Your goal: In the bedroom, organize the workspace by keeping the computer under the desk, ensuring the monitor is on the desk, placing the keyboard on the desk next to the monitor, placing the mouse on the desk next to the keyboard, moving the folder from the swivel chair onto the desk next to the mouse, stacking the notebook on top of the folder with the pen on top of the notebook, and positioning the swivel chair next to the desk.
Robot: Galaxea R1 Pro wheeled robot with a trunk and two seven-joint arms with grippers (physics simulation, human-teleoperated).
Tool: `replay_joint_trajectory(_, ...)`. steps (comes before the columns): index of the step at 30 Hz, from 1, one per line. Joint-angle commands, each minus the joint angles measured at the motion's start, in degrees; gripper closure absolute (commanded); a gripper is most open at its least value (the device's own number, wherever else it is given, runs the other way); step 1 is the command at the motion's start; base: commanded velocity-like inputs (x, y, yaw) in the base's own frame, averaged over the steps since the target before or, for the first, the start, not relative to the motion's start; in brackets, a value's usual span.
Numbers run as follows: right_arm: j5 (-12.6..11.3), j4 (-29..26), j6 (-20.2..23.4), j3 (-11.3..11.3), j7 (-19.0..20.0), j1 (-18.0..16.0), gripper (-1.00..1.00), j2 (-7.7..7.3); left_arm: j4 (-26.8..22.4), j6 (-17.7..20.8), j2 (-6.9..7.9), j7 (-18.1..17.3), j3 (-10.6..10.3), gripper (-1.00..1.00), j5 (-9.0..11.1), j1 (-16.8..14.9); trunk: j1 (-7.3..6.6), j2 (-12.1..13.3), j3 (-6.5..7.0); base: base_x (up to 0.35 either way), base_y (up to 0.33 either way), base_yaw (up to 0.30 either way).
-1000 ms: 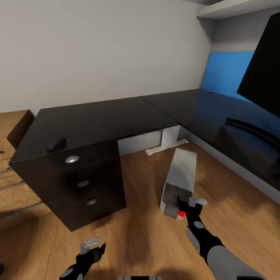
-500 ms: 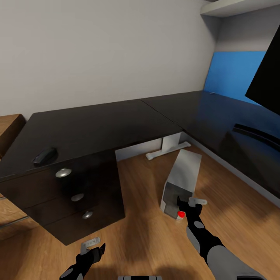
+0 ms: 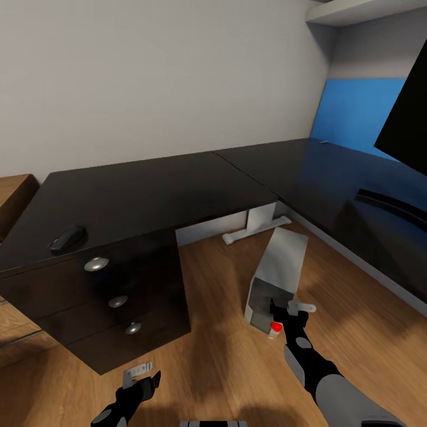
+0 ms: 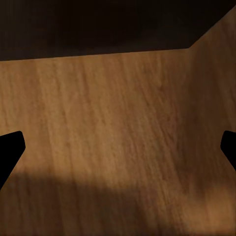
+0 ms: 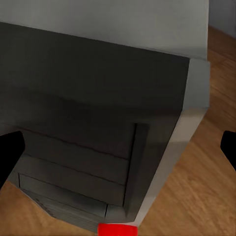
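Right hand spread at computer, wooden floor.

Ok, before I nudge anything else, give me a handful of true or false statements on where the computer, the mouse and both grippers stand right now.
1. The computer stands on the wooden floor, out in front of the desk. True.
2. The mouse lies on the floor. False: it lies on the desktop, above the drawer unit.
3. The right gripper is at the computer's dark front panel. True.
4. The left gripper holds the mouse. False: it is open over bare floor.
5. The monitor lies face down on the floor. False: it stands over the desk's right wing.
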Motion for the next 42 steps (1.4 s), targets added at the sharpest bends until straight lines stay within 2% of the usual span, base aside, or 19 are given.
replay_joint_trajectory(1,-0.3,0.0,-0.3,-0.3,0.0,-0.1,-1.00,0.02,0.0,0.0,-0.05,-0.4,0.3,-1.00,0.5,0.0,-0.01,0.0,-0.04,0.000,0.000,0.000)
replay_joint_trajectory(25,-0.2,-0.2,-0.6,-0.2,0.0,-0.1,-1.00,0.00,0.0,0.0,-0.05,-0.5,0.2,-1.00,0.5,0.0,-0.01,0.0,-0.04,0.000,0.000,0.000)
replay_joint_trajectory(42,-0.2,-0.2,-0.5,-0.1,0.0,-0.1,-1.00,0.02,0.0,0.0,-0.14,-0.5,0.2,-1.00,0.5,0.0,-0.01,0.0,-0.04,0.081,0.000,0.000)
